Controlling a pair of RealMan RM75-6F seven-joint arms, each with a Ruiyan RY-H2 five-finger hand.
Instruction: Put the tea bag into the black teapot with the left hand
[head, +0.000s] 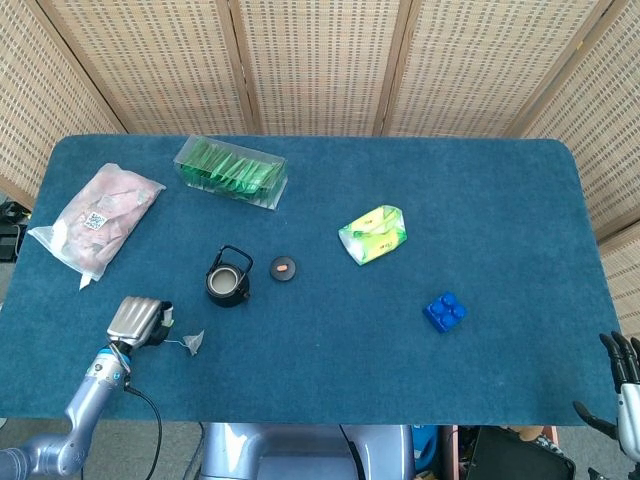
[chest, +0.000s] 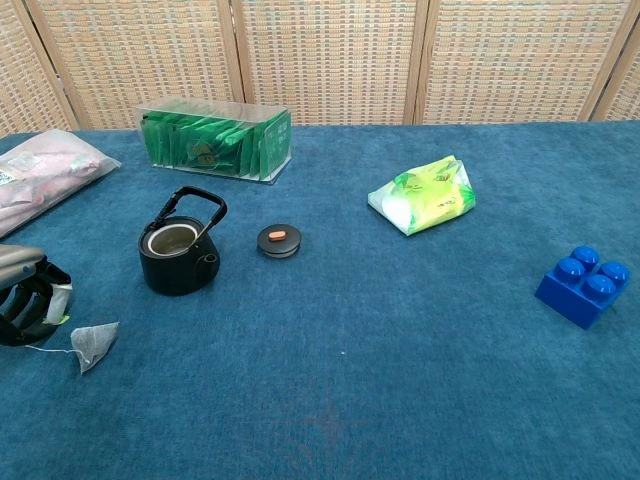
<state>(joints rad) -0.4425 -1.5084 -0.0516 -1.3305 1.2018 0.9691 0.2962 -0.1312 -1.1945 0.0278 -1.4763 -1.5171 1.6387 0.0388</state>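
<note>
The tea bag (head: 193, 343) lies flat on the blue cloth at the front left, also seen low in the chest view (chest: 93, 344). Its string runs left to a small green tag under my left hand (head: 138, 321). In the chest view that left hand (chest: 28, 300) rests on the cloth with fingers curled in around the tag, pinching it. The black teapot (head: 228, 281) stands open and upright just beyond and to the right of the bag (chest: 178, 258), handle raised. Its lid (head: 283, 268) lies beside it on the right. My right hand (head: 622, 385) hangs off the table's front right corner, fingers apart and empty.
A clear box of green tea sachets (chest: 215, 140) stands behind the teapot. A pink bag (head: 97, 215) lies at the far left. A green and yellow packet (chest: 423, 195) sits mid-table, and a blue brick (chest: 584, 285) at the right.
</note>
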